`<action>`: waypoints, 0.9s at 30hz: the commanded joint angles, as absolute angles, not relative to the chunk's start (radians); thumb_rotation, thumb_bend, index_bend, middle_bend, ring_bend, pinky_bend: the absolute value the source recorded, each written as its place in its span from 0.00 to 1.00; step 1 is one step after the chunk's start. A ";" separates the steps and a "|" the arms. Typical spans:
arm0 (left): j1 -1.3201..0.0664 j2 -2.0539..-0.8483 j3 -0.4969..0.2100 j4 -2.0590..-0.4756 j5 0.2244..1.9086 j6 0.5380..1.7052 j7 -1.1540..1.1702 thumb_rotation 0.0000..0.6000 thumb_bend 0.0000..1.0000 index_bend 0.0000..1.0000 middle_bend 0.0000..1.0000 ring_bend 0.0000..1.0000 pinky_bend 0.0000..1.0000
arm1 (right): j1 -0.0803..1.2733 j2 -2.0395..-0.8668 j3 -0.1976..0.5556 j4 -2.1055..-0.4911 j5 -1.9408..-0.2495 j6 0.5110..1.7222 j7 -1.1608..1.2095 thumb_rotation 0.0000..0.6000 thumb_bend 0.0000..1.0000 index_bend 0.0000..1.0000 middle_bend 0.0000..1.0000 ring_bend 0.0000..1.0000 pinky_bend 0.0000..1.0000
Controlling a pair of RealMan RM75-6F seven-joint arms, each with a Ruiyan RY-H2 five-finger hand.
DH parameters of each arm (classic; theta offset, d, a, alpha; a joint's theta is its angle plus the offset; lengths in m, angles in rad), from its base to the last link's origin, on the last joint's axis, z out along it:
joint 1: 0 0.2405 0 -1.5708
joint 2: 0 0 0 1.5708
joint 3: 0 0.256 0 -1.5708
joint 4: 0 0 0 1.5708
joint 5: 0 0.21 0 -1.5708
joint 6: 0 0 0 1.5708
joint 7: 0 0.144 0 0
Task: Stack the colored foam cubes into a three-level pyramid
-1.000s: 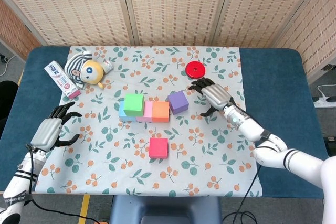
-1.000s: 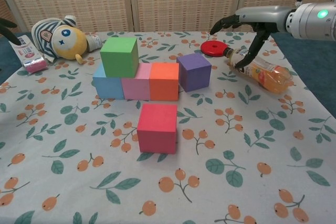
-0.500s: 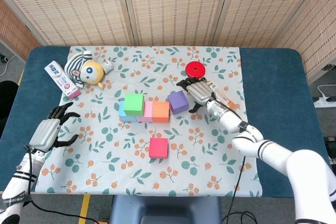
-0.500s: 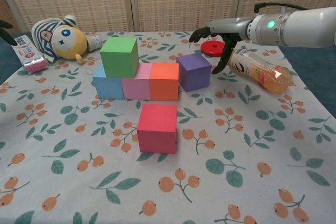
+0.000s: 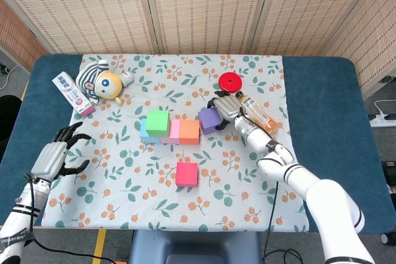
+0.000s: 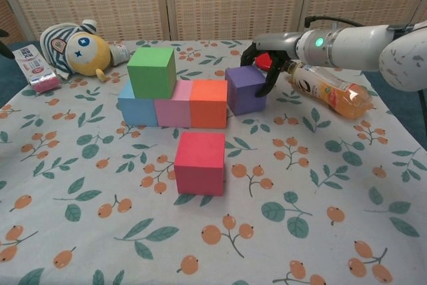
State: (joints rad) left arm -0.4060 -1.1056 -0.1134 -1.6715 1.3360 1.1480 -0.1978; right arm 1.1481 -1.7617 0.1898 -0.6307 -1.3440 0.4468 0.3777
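- Purple foam cube (image 6: 245,89): sits on the floral tablecloth (image 6: 320,185), just beside the right end of the base row. My right hand (image 6: 261,65) is curled over it from the far right side, with fingers down its top and right face. I judge this a grasp being set; I cannot tell whether the fingers actually press the foam.
- Base row: blue cube (image 6: 137,109), pink cube (image 6: 173,111) and orange cube (image 6: 209,103) stand touching in a line, running left to right across the cloth. Level one looks complete.
- Green cube (image 6: 153,71): rests on top of the blue cube, overhanging slightly toward the pink one. Level two is half built.
- Red cube (image 6: 200,162): stands alone nearer me, well apart from the row, untouched.
- Remaining work, as I judge it: the purple cube goes up beside the green one, over the pink-orange seam, and one cube, likely the red, caps the top.
- Orientation: the purple cube has no long axis. It sits flat, slightly rotated against the row, one vertical edge turned toward the chest camera.
- Left hand (image 5: 54,154): empty, fingers spread, hanging above the blue table edge (image 5: 18,134), well apart from the cubes.
- Nearby clutter: a juice bottle (image 6: 330,89) lies on its side just beside my right hand, and a red disc (image 5: 229,81) lies beyond it. Either could be nudged on the lift.
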 commanded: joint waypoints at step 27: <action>-0.373 -1.131 -0.095 -1.650 1.387 1.241 -0.004 1.00 0.33 0.28 0.02 0.00 0.02 | 1.205 -1.265 0.174 -1.525 -0.565 0.672 -0.226 1.00 0.15 0.42 0.35 0.13 0.00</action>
